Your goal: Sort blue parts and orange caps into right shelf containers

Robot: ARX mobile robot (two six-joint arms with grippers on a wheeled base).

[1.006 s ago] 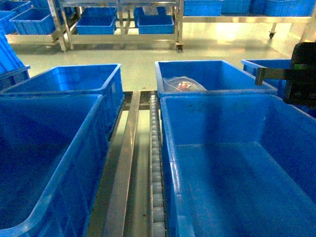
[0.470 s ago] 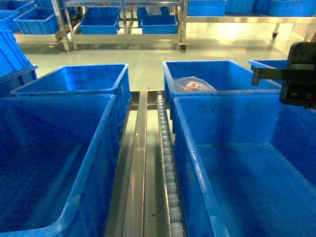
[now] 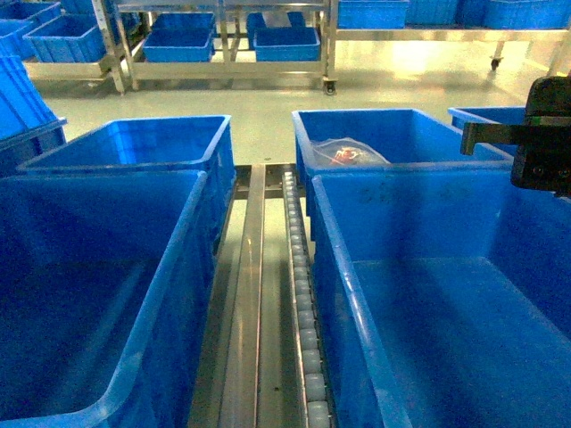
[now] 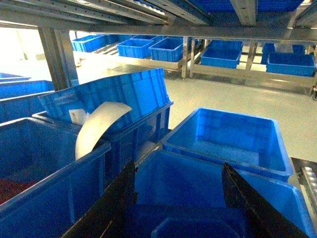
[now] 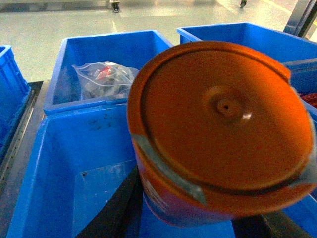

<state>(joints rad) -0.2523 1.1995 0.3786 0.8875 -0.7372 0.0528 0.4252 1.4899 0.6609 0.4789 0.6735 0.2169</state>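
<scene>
Our right gripper pinches an orange can above a blue crate; our left gripper's fingers are spread.

Pale green glossy floor, bright with overhead glare. Steel shelving racks on castors along the far side, stacked with blue bins. Nearer, a metal roller track running between crates.

Dim bluish cast overall; bright glare on floor; orange can close, soft-focused; head view grainy.
</scene>
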